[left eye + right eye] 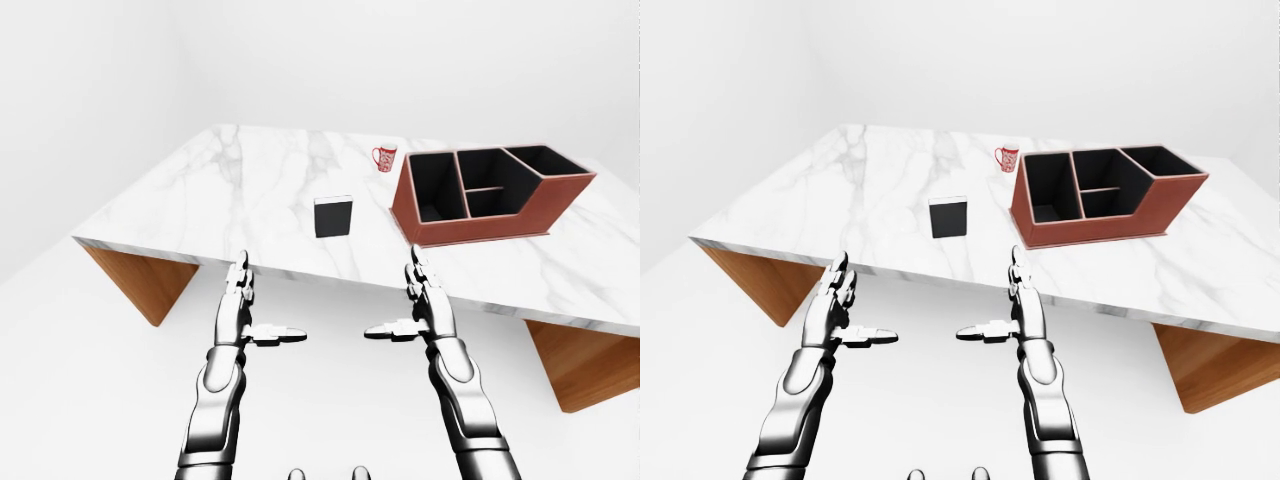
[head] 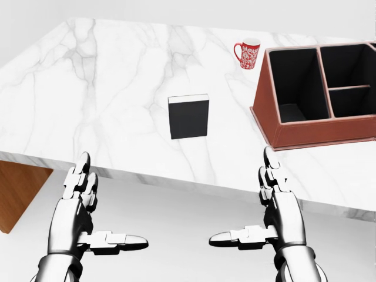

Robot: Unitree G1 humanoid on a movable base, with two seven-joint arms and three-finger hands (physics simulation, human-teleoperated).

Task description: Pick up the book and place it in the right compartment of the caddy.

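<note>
My main risk from here is the reach: the book (image 2: 188,116) stands upright on the white marble desk (image 2: 106,88), well in from the near edge, while both my hands hang short of that edge and touch nothing. Reaching from this stance, I judge I could only brush the book's near edge and push it farther away, or scrape my fingers on the desk lip. The book is upright, so my 3 fingers must close on its sides and it could slip from a pinch. Placement is another hazard: the brown caddy (image 1: 480,222) has several compartments, its walls are sloped, and the right compartment is the one farthest from me at the right of the left-eye view, so I could drop the book in the wrong section or catch it on a divider. A red patterned mug (image 2: 247,54) stands just beside the caddy's upper left corner and could be knocked by a wide sweep. My left hand (image 2: 88,208) is spread wide, fingers pointing up toward the desk and thumb sticking out to the right, holding nothing. My right hand (image 2: 270,205) mirrors it, fingers raised, thumb pointing left, also empty. Both forearms rise from the bottom of the view, roughly parallel.
</note>
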